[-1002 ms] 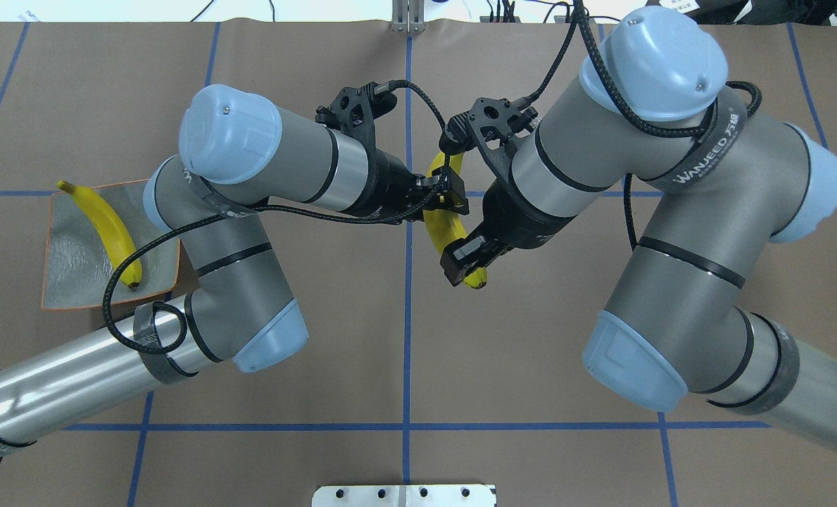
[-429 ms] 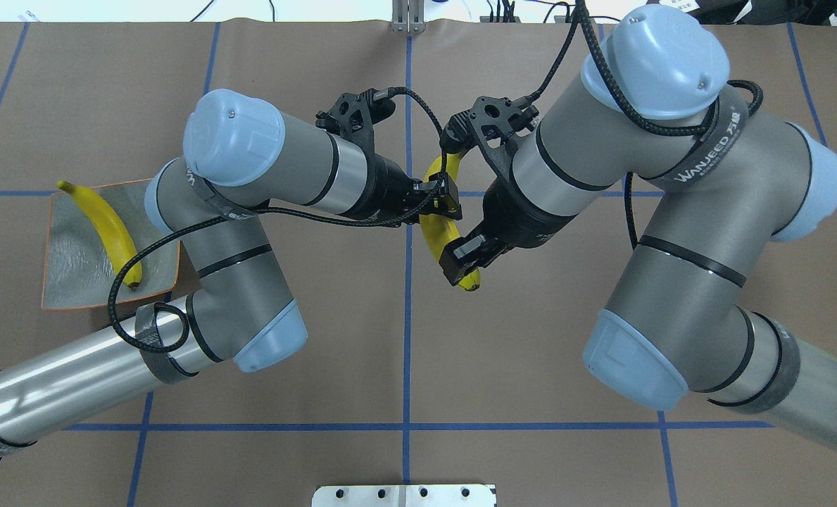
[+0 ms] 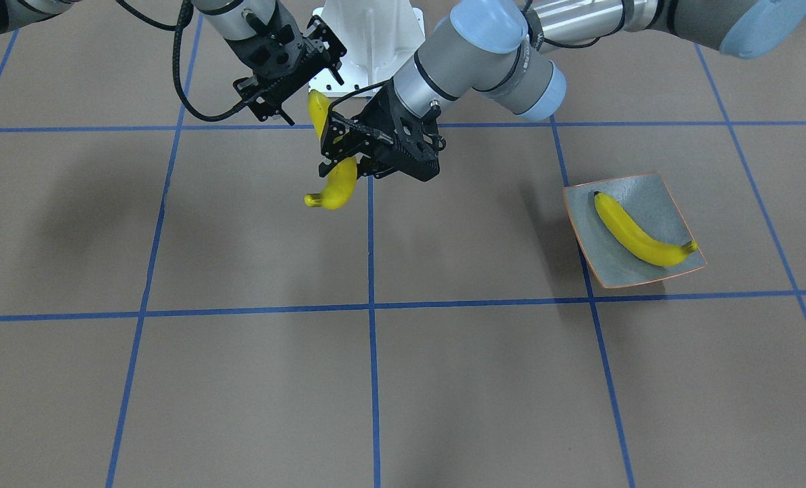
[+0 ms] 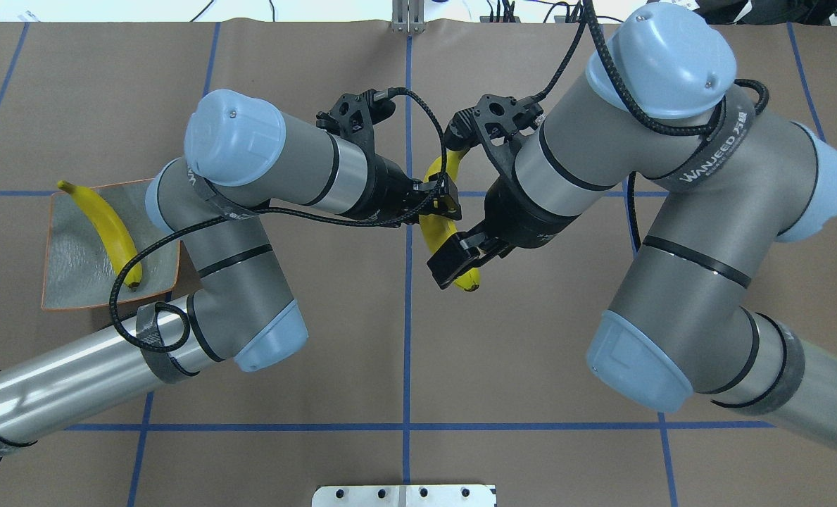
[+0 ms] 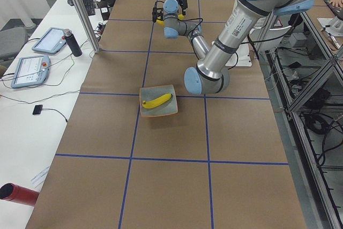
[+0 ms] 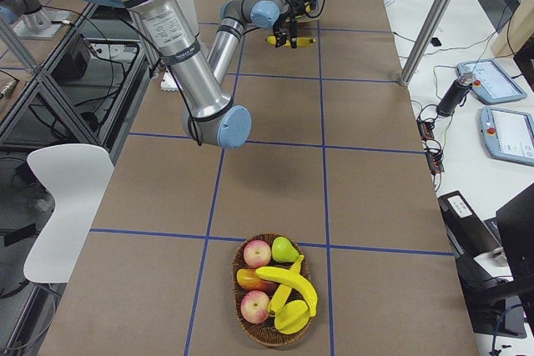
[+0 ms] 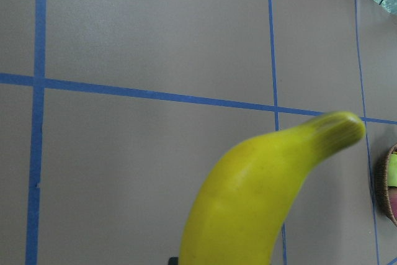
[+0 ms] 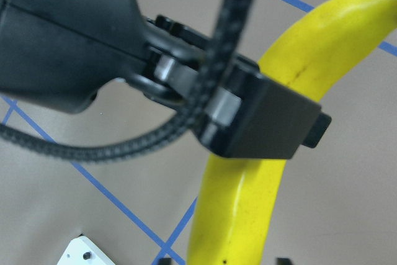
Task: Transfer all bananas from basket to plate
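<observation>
A yellow banana (image 4: 433, 227) hangs in the air over the table's middle. My left gripper (image 4: 446, 201) is shut on its middle. My right gripper (image 4: 459, 271) stands open around the banana's end nearer the robot, one finger (image 4: 446, 262) drawn away from it. In the front view the banana (image 3: 338, 190) droops below the left gripper (image 3: 345, 152). On the grey-blue plate (image 4: 73, 282) at the far left lies another banana (image 4: 108, 229). The wicker basket (image 6: 250, 335) at the table's right end holds two bananas (image 6: 292, 285).
Apples (image 6: 257, 253) and a pear (image 6: 284, 248) share the basket. The two arms' elbows (image 4: 263, 345) hang over the table's near half. A side table with tablets (image 5: 29, 71) and a bottle (image 5: 72, 44) runs along the far edge.
The right gripper's finger has drawn away from the banana's near end, so that gripper has opened. The left gripper stays shut on the banana, which has sunk slightly.
</observation>
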Action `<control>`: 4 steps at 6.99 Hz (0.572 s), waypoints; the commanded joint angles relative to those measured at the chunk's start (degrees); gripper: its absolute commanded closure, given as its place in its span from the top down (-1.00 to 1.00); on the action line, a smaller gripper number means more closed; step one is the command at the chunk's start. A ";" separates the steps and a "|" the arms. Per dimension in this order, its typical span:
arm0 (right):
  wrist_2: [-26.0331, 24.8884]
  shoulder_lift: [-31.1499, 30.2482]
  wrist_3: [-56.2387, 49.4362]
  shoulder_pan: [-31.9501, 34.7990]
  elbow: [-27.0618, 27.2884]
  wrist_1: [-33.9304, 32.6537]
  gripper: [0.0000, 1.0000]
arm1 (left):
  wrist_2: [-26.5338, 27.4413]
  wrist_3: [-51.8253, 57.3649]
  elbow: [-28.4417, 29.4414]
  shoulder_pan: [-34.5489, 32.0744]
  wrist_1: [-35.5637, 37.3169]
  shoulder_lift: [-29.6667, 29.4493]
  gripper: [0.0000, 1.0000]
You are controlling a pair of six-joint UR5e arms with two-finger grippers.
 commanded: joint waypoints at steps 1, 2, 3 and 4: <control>0.33 -0.30 0.17 1.79 1.95 -0.07 1.00 | 0.00 0.02 1.20 -0.17 0.00 0.44 -1.00; 0.68 -1.87 0.17 3.28 3.01 -0.07 1.00 | 0.09 -0.06 1.29 -0.44 0.26 1.49 -1.00; 2.43 -4.14 0.08 6.16 3.28 -0.24 1.00 | -0.09 -0.24 0.59 -1.14 0.43 3.41 -1.00; 4.19 -6.43 -0.01 9.33 3.20 -0.42 1.00 | -0.79 -0.07 -0.89 -3.06 0.70 7.35 -1.00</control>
